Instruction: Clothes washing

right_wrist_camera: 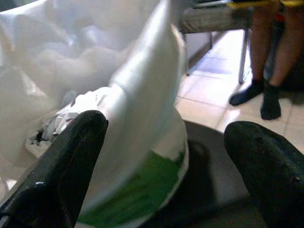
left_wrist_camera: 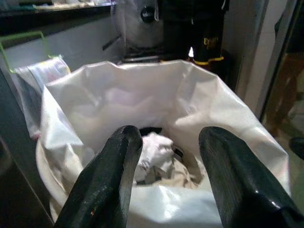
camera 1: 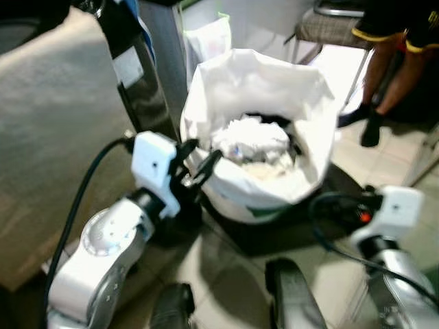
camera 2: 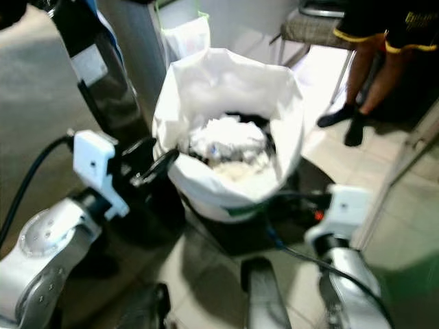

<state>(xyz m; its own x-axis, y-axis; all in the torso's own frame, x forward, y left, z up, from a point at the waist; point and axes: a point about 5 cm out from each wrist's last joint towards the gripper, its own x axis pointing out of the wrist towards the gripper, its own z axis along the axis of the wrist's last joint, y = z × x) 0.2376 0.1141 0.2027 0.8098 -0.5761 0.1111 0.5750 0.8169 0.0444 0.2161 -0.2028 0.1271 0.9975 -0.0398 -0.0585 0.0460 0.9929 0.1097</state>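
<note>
Tiled floor (camera 1: 226,274), half-hidden clothes (camera 1: 252,142)

One white laundry bag (camera 1: 255,89), two hands, one standing person (camera 1: 394,48).

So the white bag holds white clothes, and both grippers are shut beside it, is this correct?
Not quite. The white bag does hold white clothes, but both grippers are open: the left wrist view shows the left gripper with fingers spread, and the right wrist view shows the right gripper the same.
</note>
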